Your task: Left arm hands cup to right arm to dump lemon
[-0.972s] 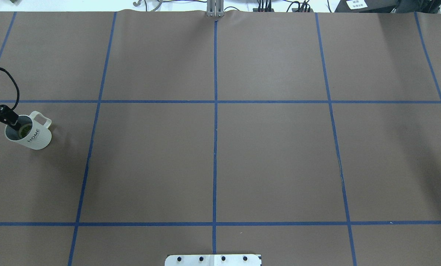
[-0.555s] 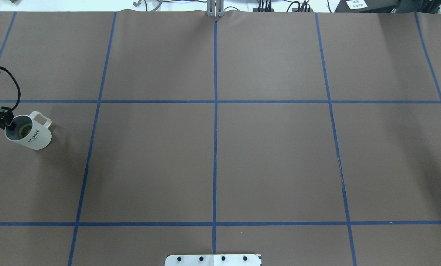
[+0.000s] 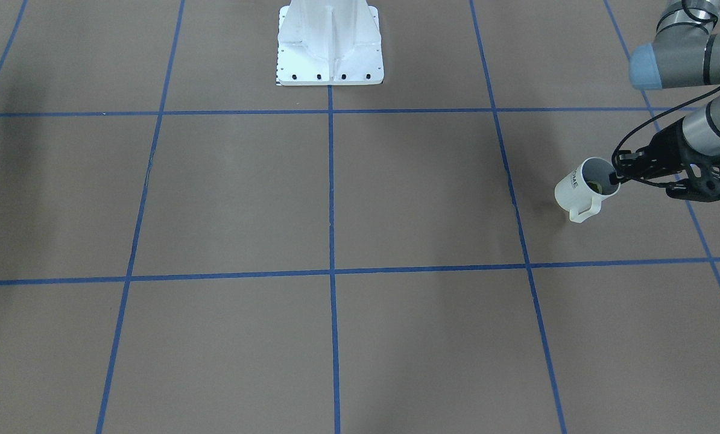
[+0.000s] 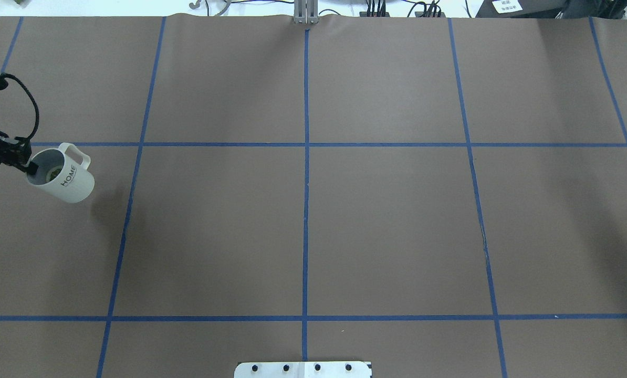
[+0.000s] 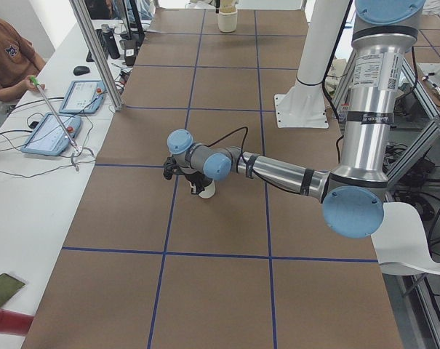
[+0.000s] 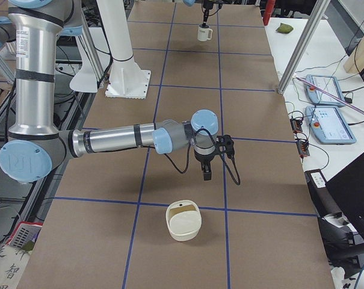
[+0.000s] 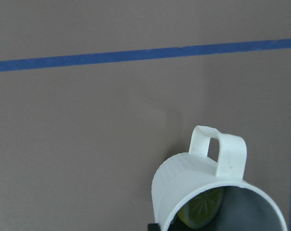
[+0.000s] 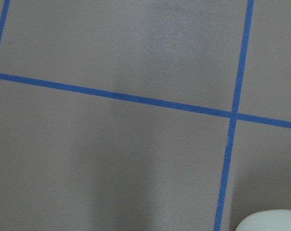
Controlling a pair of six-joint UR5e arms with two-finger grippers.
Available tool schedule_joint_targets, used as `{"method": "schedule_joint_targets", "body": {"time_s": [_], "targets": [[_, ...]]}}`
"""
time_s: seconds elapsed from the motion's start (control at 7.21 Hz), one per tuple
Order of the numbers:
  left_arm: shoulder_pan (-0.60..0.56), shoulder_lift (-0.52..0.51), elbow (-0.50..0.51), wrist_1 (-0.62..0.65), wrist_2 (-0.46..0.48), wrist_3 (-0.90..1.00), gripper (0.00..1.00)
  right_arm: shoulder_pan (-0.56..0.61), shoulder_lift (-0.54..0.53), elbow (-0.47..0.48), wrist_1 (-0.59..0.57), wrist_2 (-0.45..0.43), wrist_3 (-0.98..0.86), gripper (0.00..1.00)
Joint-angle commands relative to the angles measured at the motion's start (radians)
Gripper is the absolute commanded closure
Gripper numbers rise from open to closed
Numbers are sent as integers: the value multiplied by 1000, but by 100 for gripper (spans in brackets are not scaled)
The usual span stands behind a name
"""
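Pinching the rim of the tilted cup [image 4: 68, 184] at the overhead view's left edge, the left gripper [image 4: 31, 168] is clamped there; the lemon [image 7: 201, 210] is seen inside. How far the right gripper [image 6: 206, 175] is spread cannot be told.

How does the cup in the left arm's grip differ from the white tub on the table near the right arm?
The cup hangs tilted from the left end effector, pinched at its rim; the tub stands upright on the table, untouched. The cup bears dark lettering; the tub shows none. A lemon slice lies in the cup; the tub's contents are unclear. Both are white and open-topped.
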Motion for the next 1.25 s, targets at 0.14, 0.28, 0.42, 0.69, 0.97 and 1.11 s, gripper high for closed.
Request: {"method": "schedule_joint_targets", "body": {"time_s": [0.14, 0.28, 0.42, 0.69, 0.97, 1.11], "targets": [[1, -241, -88, 249, -2, -202, 100, -29, 43, 2, 94, 54, 59, 0], [15, -309, -88, 250, 0, -311, 100, -78, 55, -4, 193, 44, 68, 0], [57, -361, -79, 255, 6, -358, 100, -124, 92, -27, 281, 23, 138, 0], [117, -450, -61, 266, 12, -466, 100, -268, 161, -41, 419, -136, 306, 0], [175, -608, 43, 269, 83, -580, 100, -391, 271, -32, 450, -304, 506, 0], [199, -649, 77, 272, 108, -591, 100, -454, 287, -31, 502, -383, 566, 0]]}}
